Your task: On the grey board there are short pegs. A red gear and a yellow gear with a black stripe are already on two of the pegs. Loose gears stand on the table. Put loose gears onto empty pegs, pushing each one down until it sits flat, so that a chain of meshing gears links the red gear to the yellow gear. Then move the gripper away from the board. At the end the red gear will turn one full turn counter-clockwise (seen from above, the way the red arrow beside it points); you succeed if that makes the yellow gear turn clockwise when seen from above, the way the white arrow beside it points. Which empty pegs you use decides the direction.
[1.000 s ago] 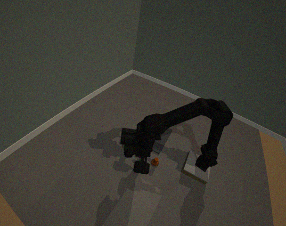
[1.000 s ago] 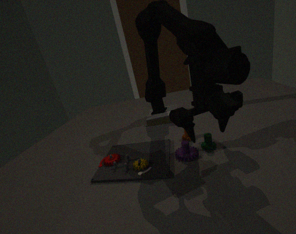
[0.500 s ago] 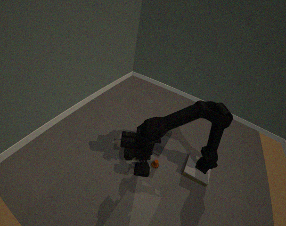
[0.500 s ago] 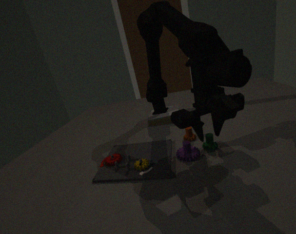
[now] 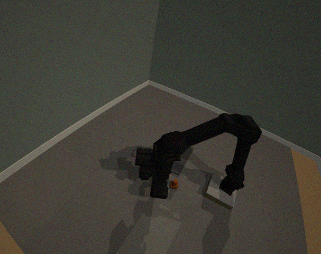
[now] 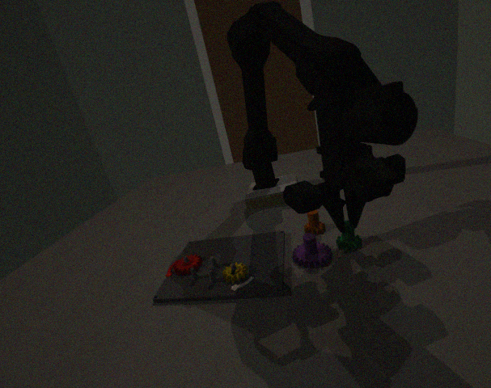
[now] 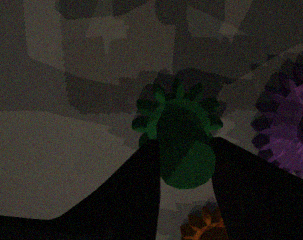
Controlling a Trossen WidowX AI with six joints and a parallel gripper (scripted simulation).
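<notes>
My gripper [image 6: 349, 227] [image 7: 183, 150] is shut on the upright handle of the green gear [image 6: 349, 242] [image 7: 187, 162], which stands on the table. The larger purple gear [image 6: 312, 255] [image 7: 291, 127] stands beside it, towards the board. The small orange gear [image 5: 174, 184] [image 6: 314, 226] [image 7: 206, 230] stands behind them in the exterior view. The grey board [image 6: 262, 250] carries the red gear [image 6: 187, 264] at its left and the yellow gear [image 6: 235, 272] nearer its middle. Several short empty pegs [image 6: 212, 263] stand between these two gears. In the top view the arm hides most of the board.
The arm's base stands on a pale block [image 5: 214, 190] [image 6: 266, 200] behind the loose gears in the exterior view. The purple gear lies close to the board's right edge. A white arrow [image 6: 242, 284] lies beside the yellow gear. The light is dim and the arm's shadows are broad.
</notes>
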